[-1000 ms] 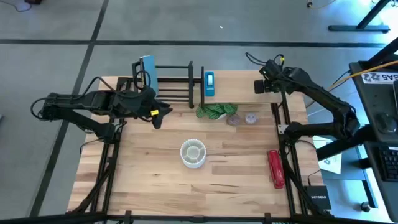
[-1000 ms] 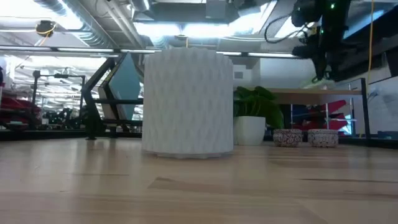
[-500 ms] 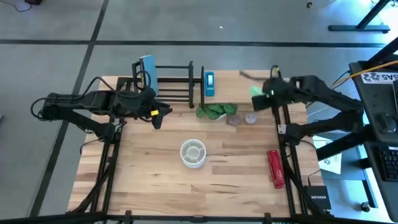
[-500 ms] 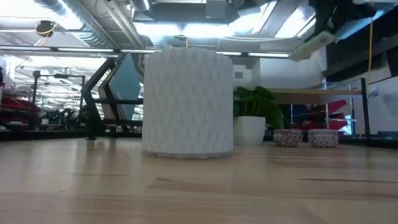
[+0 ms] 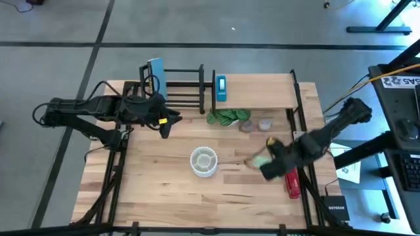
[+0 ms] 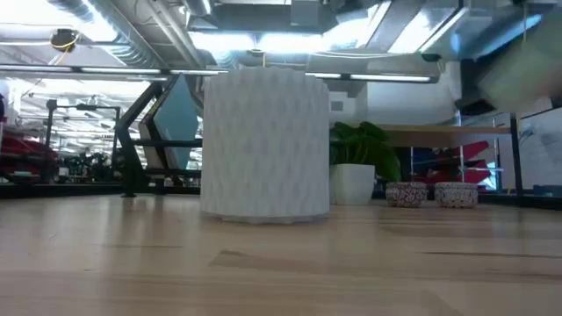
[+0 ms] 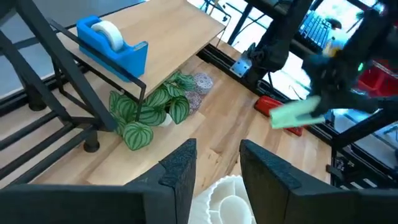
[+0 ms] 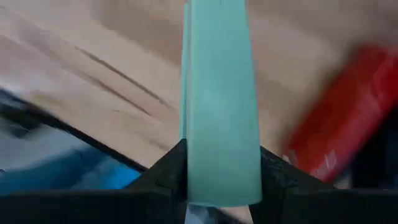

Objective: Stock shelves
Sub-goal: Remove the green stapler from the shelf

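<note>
I have the right gripper (image 5: 257, 162) low over the tabletop (image 5: 164, 196) at about four o'clock from the white ribbed cup (image 5: 203, 161), its jaws closed on a flat pale-green piece (image 8: 217, 106) that stands on edge between them in the right wrist view. The red package (image 5: 291, 177) lies just beside it, toward the tabletop's right edge. The left gripper (image 5: 164, 123) waits near the black wire rack (image 5: 180, 88) at roughly ten o'clock from the cup, jaws parted and holding nothing. The wooden shelf board (image 5: 262, 90) sits at the far right of the tabletop, at about one o'clock from the cup, with the blue tape dispenser (image 5: 220, 88) on its left end and the small plant (image 5: 226, 117) and two speckled dishes (image 5: 254, 125) under its front edge. As I judge it, the green piece is being carried away from the shelf, toward the front right, so I would keep the grip firm and stay clear of the red package. The motion blur tells me to slow down before lowering.
</note>
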`<control>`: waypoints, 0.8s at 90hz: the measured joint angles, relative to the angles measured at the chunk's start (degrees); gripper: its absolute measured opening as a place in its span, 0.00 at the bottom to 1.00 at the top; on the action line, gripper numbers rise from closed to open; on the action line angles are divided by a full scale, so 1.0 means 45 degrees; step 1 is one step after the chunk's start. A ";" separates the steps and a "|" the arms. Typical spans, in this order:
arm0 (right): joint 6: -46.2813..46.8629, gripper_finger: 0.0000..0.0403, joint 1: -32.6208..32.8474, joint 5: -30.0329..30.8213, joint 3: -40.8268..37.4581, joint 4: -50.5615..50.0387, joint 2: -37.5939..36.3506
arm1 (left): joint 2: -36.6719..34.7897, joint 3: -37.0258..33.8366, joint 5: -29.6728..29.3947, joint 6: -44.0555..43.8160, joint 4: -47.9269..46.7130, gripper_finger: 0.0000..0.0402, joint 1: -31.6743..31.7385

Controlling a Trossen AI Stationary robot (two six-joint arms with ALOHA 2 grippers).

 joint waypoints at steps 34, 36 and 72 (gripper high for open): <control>0.6102 0.24 0.2540 0.1709 -0.3165 0.2267 0.0448 | 0.0000 0.0000 0.0102 0.0214 -0.0002 0.27 0.0000; 0.6140 0.24 0.2632 0.1675 -0.3243 0.2262 0.0510 | 0.0000 0.0000 0.0102 0.0213 -0.0005 0.27 0.0000; 0.5969 0.39 0.3081 0.0044 -0.3366 0.3645 0.2347 | 0.0000 0.0000 0.0097 -0.0156 0.0004 0.27 0.0019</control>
